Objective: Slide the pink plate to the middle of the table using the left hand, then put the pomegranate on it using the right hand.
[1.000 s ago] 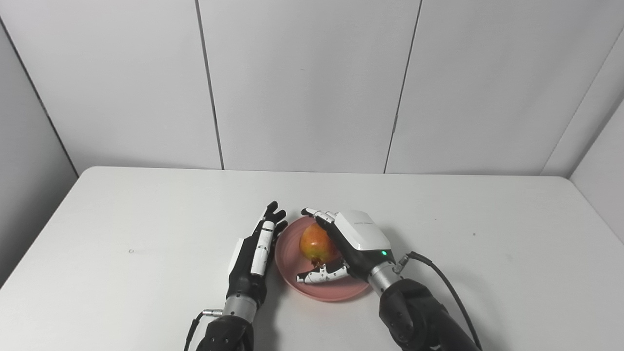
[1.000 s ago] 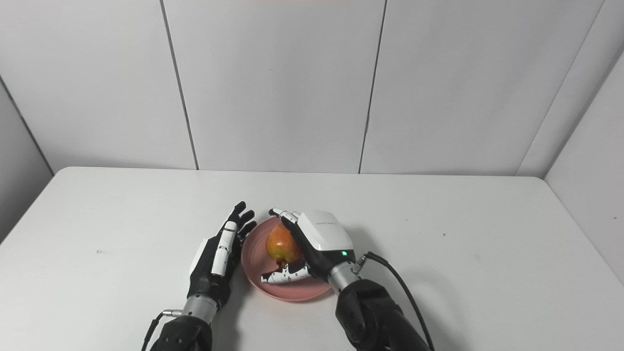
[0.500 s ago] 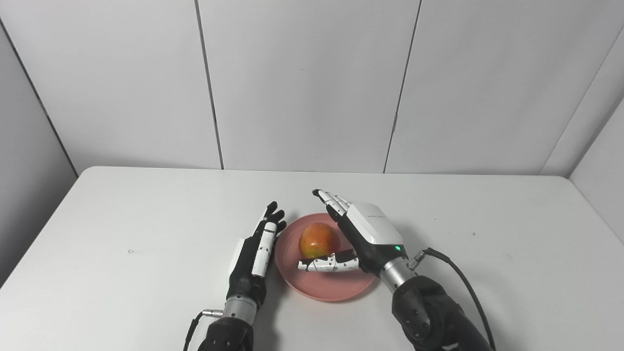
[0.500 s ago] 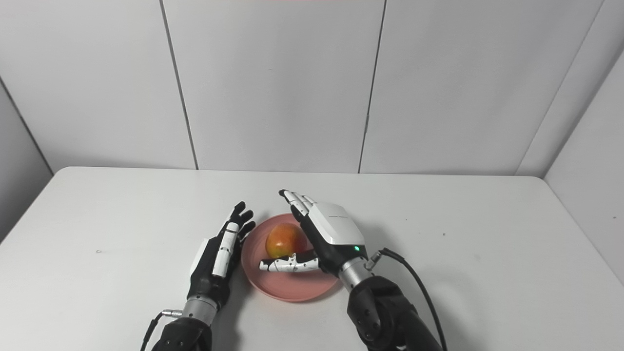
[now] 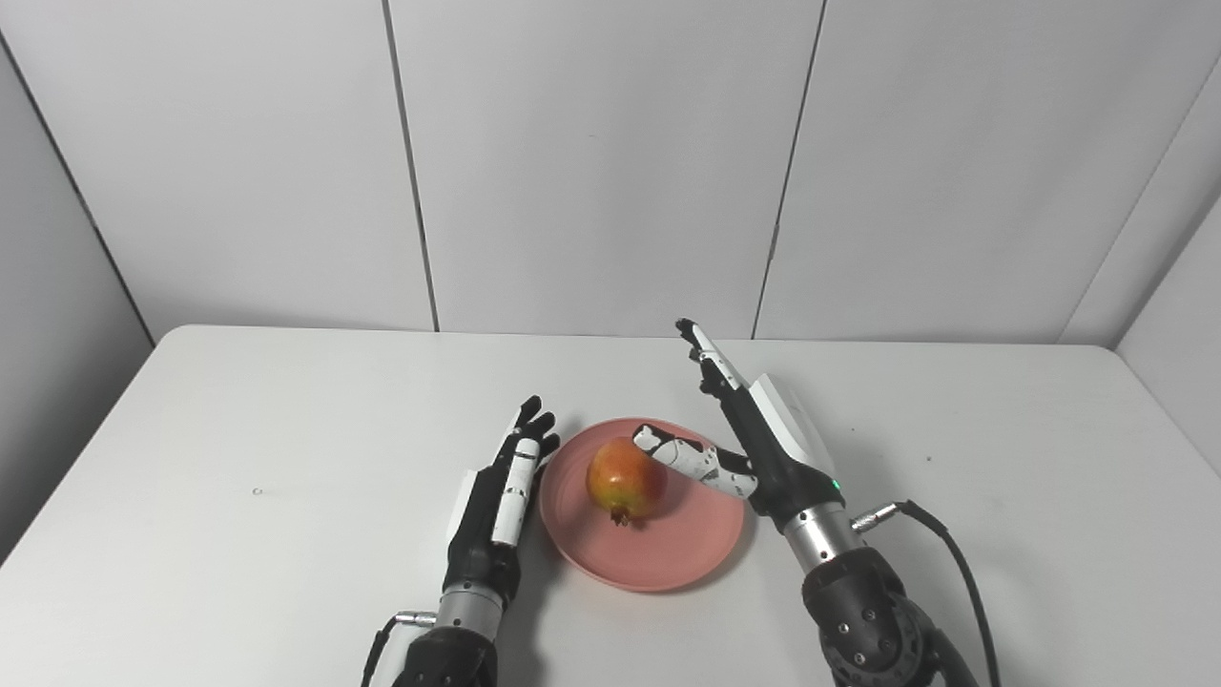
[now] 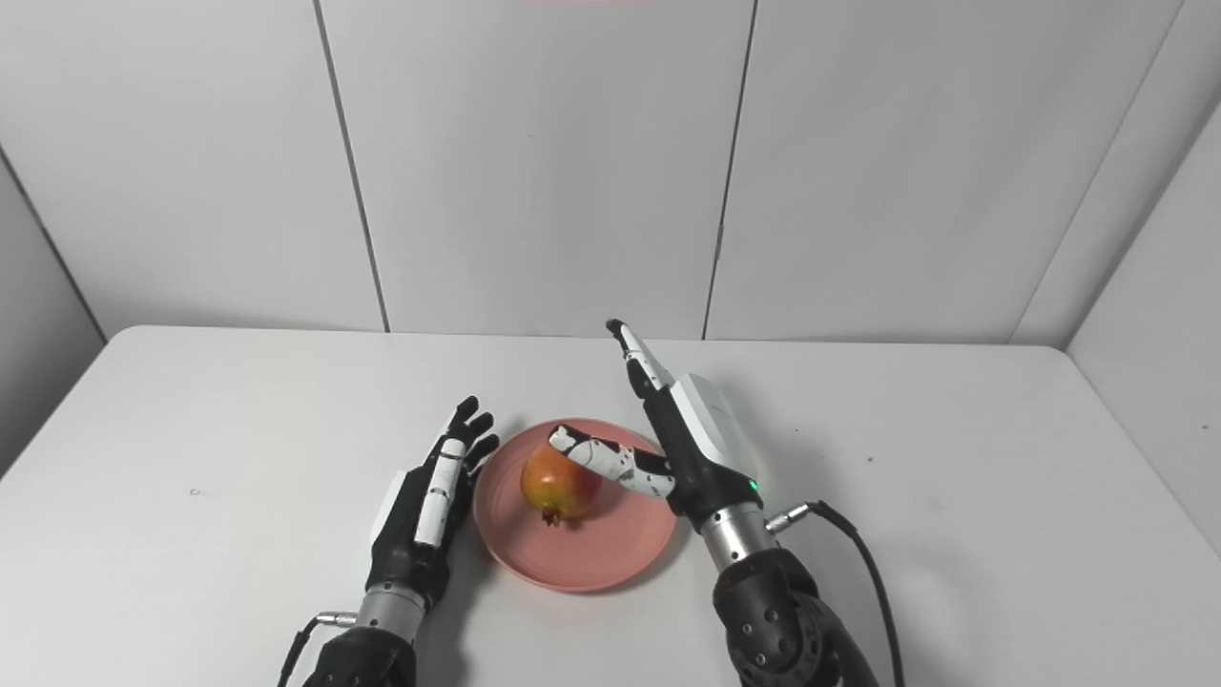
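Two steps to this job, and seemingly both done. Found near the middle of the table (image 5: pixel 238 429), slightly toward 6 o'clock: pink plate (image 5: pixel 687 558), flat on the surface. Resting on it, a little toward 9 o'clock of the plate's centre: pomegranate (image 5: pixel 625 480), on its side, crown pointing to about 6 o'clock, gripped by nothing. Probably steadier that way than balanced on the crown.

At the plate's 9 o'clock, just beside the rim: left hand (image 5: pixel 496 501), low and flat, fingers straight, close together, pointing to 12 o'clock, holding nothing. Cannot tell whether touching the rim or barely apart. Looks parked there as a stop against skidding, fitting for the hand charged with the sliding.

At the plate's 3 o'clock, raised above the rim: right hand (image 5: pixel 763 444), spread wide, fingers stretched toward 12 o'clock, thumb reaching to 9 o'clock, tip near or on the fruit's top; cannot tell which. Grasps nothing. Spread that wide presumably to clear the fruit without nudging it.

Judged as the release stage, with only pulling both arms away left. Worth watching: round fruit, shallow plate, so a brush from the thumb might roll it.
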You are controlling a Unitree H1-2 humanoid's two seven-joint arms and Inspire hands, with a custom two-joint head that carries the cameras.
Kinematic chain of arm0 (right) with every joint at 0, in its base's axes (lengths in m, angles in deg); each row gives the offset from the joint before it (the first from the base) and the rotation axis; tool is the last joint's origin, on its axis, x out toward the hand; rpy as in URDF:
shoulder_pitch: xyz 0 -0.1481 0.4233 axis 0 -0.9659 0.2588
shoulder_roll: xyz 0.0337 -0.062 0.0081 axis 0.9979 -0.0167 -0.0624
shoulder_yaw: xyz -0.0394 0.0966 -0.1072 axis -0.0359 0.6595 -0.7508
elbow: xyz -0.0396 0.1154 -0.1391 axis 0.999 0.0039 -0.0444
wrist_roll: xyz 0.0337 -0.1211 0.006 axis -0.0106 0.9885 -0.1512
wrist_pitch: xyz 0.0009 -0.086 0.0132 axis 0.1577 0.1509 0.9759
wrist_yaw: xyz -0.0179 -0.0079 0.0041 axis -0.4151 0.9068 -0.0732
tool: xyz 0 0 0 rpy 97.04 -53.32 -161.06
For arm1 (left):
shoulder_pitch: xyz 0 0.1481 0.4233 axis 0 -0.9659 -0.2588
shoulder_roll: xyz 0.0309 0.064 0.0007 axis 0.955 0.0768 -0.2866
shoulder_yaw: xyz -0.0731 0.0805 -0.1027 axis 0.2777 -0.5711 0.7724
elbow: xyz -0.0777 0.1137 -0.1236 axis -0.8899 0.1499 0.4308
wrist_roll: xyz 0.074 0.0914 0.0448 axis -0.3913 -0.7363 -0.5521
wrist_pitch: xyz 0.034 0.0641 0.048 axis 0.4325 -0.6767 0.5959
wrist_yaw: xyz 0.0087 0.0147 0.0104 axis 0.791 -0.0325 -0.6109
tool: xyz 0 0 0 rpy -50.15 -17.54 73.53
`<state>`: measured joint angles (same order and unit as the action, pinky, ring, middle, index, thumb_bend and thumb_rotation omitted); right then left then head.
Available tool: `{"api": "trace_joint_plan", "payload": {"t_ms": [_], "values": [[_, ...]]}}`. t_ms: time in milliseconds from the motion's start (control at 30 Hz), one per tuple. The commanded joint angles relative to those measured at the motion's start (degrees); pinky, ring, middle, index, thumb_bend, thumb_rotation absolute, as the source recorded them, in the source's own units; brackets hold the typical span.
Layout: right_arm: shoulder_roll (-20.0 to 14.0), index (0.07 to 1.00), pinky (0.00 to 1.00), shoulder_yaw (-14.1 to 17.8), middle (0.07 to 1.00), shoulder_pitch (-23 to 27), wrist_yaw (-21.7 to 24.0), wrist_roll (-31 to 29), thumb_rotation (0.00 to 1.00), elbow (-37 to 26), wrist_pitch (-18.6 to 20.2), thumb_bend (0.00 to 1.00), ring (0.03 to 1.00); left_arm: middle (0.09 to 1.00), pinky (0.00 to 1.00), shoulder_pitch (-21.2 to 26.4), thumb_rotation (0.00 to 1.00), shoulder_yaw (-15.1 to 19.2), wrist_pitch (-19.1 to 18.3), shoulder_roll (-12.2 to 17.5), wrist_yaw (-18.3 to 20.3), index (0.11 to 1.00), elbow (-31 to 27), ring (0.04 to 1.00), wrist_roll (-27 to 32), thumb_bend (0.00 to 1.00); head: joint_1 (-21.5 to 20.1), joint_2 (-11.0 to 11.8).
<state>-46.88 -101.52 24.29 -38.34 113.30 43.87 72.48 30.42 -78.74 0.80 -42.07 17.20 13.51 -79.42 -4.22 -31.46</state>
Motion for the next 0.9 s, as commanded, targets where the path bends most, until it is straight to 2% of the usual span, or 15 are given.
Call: {"api": "trace_joint_plan", "payload": {"t_ms": [0,67,200,333,467,567,700,867], "values": [[-0.2,0.983,0.87,1.2,0.978,0.4,-0.6,-1.1,1.00,-3.4,-1.1,0.87,0.945,0.946,0.91,0.7,1.00,-0.2,3.0,0.0,-0.6,0.942,-0.8,0.929,-0.9,0.46,-0.1,0.0],[-0.3,0.986,0.89,1.7,0.981,-0.5,-0.2,-1.4,1.00,-4.8,-0.2,0.82,0.948,0.945,0.91,0.7,1.00,-0.2,3.8,0.1,-0.7,0.942,-0.6,0.929,-1.2,0.45,-0.1,0.0],[-0.6,0.976,0.89,3.0,0.972,-3.1,-0.1,-1.8,1.00,-6.6,0.6,0.78,0.949,0.941,0.92,0.7,1.00,0.0,6.1,0.2,-0.8,0.938,-0.2,0.925,-1.5,0.46,-0.3,0.3],[0.9,0.974,0.94,5.2,0.970,-5.6,0.2,-4.9,1.00,-7.5,3.3,0.68,0.961,0.945,0.93,0.7,1.00,-0.1,7.1,0.7,-0.5,0.940,-0.4,0.931,-1.9,0.46,-0.5,0.3],[2.5,0.971,0.89,7.2,0.972,-7.6,-0.4,-8.7,1.00,-7.0,3.3,0.63,0.966,0.950,0.95,0.5,1.00,-0.4,6.9,1.4,0.1,0.944,-1.0,0.941,-1.8,0.46,-0.6,0.4],[3.7,0.975,0.90,8.7,0.977,-9.3,-0.7,-12.2,1.00,-6.4,3.1,0.52,0.961,0.957,0.97,0.0,1.00,-0.7,6.3,2.0,0.3,0.949,-1.7,0.952,-2.0,0.47,-0.5,0.4],[4.4,0.967,0.94,9.4,0.974,-10.6,-0.8,-13.6,1.00,-6.0,3.6,0.41,0.961,0.960,0.96,-0.8,1.00,-1.2,6.1,2.7,0.0,0.949,-2.6,0.955,-3.5,0.47,-0.5,0.3],[5.4,0.952,0.93,10.0,0.960,-11.5,-1.3,-15.2,1.00,-5.3,3.5,0.35,0.953,0.960,0.95,-1.8,1.00,-1.3,5.6,3.0,-0.4,0.949,-3.7,0.955,-4.7,0.47,-0.3,0.2]]}}
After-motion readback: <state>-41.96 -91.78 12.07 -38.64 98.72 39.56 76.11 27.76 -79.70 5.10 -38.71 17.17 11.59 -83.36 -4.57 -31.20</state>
